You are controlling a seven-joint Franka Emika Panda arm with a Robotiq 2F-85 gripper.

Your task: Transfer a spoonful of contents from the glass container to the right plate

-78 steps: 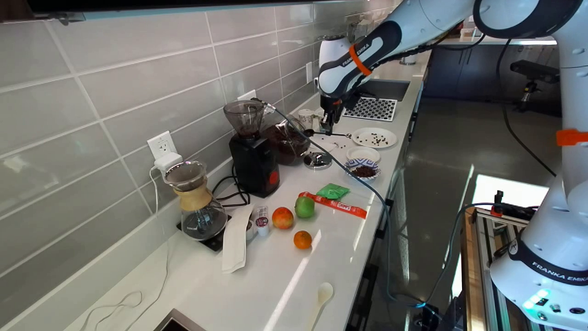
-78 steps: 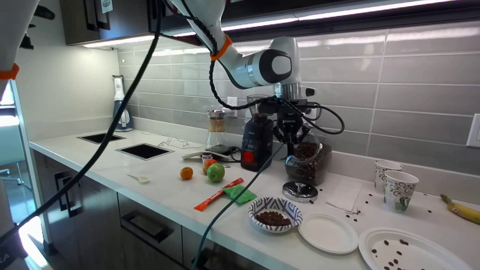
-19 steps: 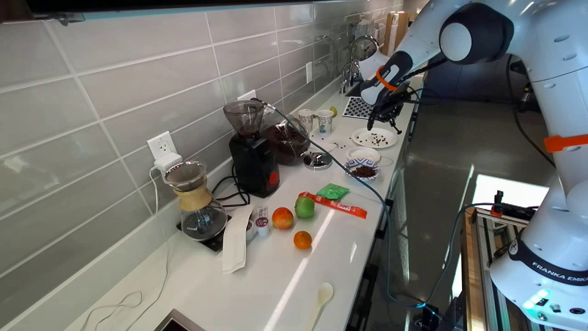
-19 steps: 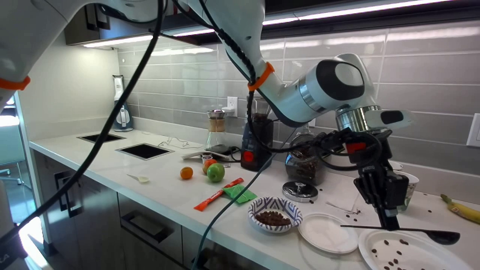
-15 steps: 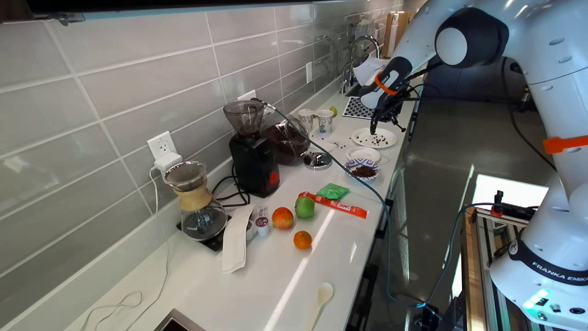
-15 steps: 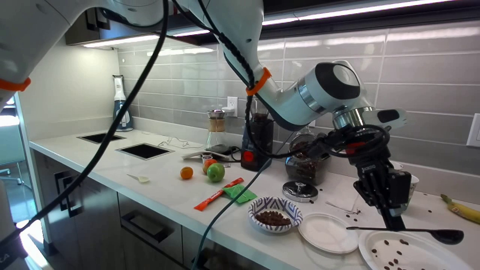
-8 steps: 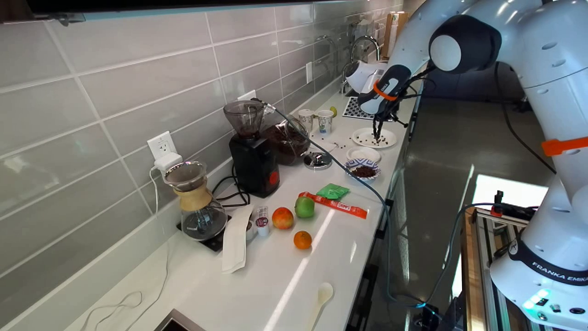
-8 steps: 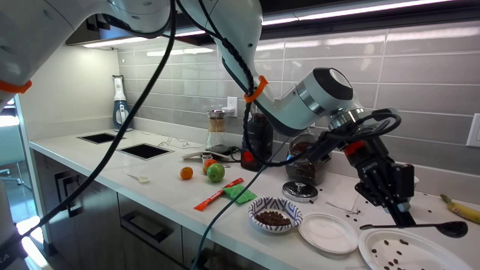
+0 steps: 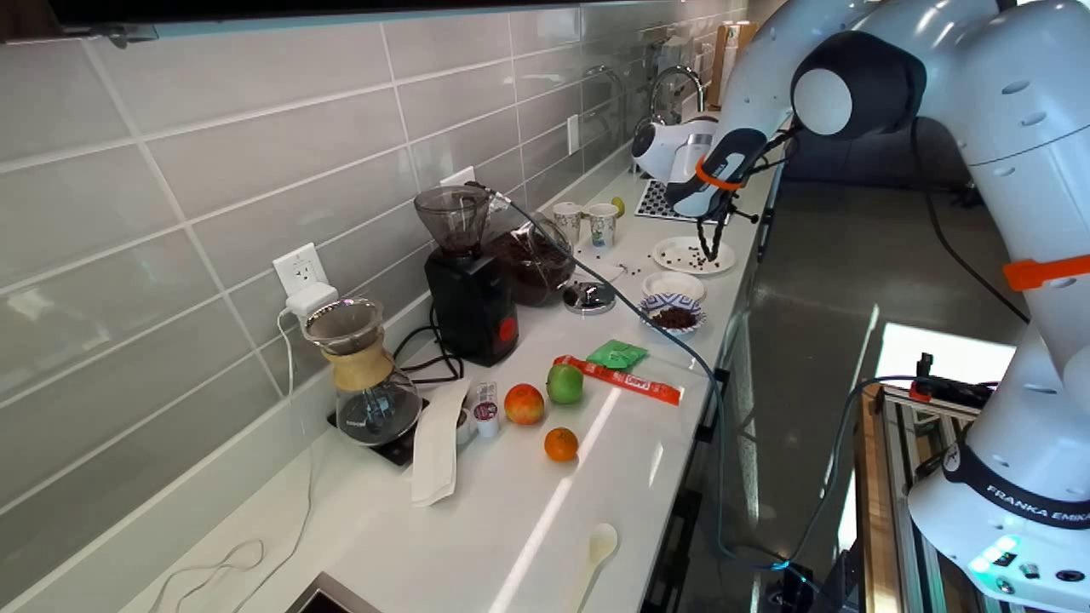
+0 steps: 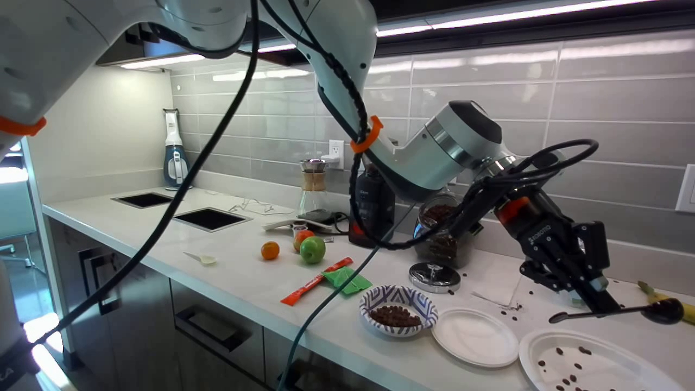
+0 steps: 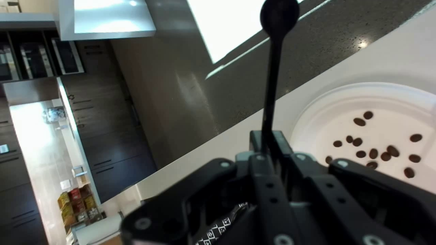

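My gripper (image 10: 604,305) is shut on a long black spoon (image 10: 665,311); it also shows in the wrist view (image 11: 269,139). The spoon is tilted and turned, its bowl (image 11: 279,15) pointing away from the fingers. I cannot tell whether the bowl holds anything. The right plate (image 10: 535,343) is large and white, with several dark beans on it. The spoon is above the counter near this plate; in the wrist view the plate (image 11: 308,115) lies right of the fingers. The glass container (image 9: 530,266), full of dark beans, stands by the wall, partly hidden behind the grinder; it also shows in an exterior view (image 10: 440,244).
A small white plate (image 10: 476,338) and a patterned bowl (image 10: 374,320) with beans stand beside the right plate. Paper cups (image 9: 602,226), a banana (image 10: 649,290), a metal lid (image 10: 434,276) and the grinder (image 9: 471,306) are near. A cable (image 9: 643,319) crosses the counter.
My gripper has carried the spoon from beside the glass container to the right plate. Over the last second it has tilted and rotated, and the spoon's bowl has turned and risen.
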